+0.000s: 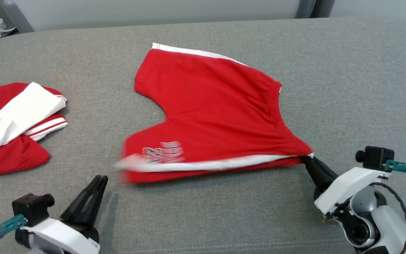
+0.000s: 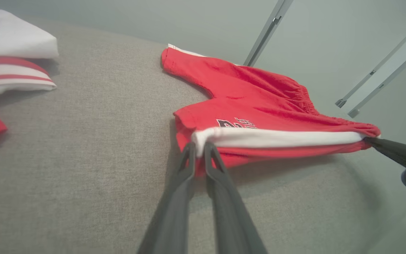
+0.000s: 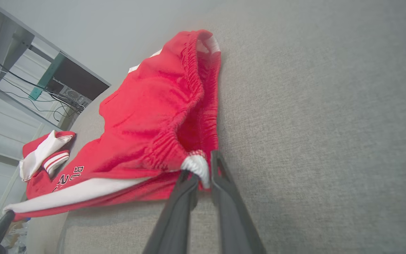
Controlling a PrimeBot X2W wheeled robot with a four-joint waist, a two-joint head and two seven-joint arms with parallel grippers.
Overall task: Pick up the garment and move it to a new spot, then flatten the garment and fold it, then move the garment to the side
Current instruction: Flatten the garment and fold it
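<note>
The garment [image 1: 217, 106], red shorts with white side stripes and a printed logo, lies spread on the grey padded surface [image 1: 347, 88]. My right gripper [image 1: 305, 158] is shut on the waistband's white corner [image 3: 197, 167], which is lifted slightly. My left gripper [image 1: 100, 177] stands at the lower left with its fingers nearly together and nothing between them. A strip of grey separates its tips from the blurred leg hem. In the left wrist view the hem's white corner [image 2: 203, 135] sits just beyond the left gripper [image 2: 198, 146].
A pile of other red and white clothes [image 1: 16, 123] lies at the left edge of the surface. Bare grey fabric stretches to the right and behind the shorts. A seam [image 1: 224, 247] runs along the near edge.
</note>
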